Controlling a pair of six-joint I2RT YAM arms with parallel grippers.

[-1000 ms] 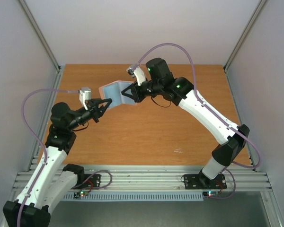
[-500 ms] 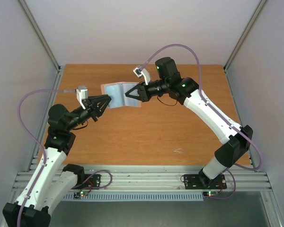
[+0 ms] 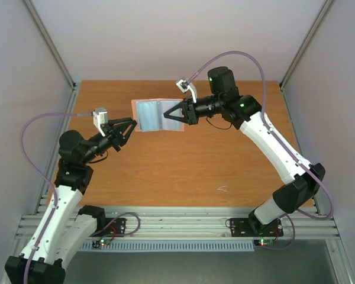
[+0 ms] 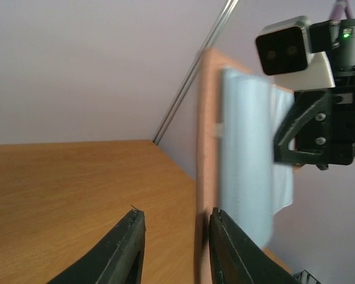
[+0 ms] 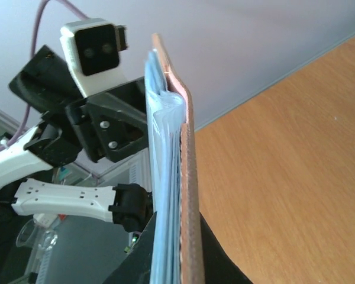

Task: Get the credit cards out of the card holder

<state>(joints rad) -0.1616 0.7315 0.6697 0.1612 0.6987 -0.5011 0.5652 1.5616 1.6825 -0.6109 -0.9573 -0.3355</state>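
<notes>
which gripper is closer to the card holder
Right. The right gripper is clamped on the right side of the card holder; the left gripper sits just off its left edge, jaws parted, gripping nothing.

**Card holder, open and held over the table**

The card holder [image 3: 152,114] was spread open. Its two light blue inner panels faced the overhead camera, and the taupe-pink cover showed as a thin border. It was held over the far middle of the table [image 3: 183,165], pinched at its right-hand panel by the right gripper [image 3: 170,114]. Edge-on from the right wrist, the holder [image 5: 187,195] showed layered pale blue pockets against the pink cover. The credit cards could not be told apart inside.
</notes>
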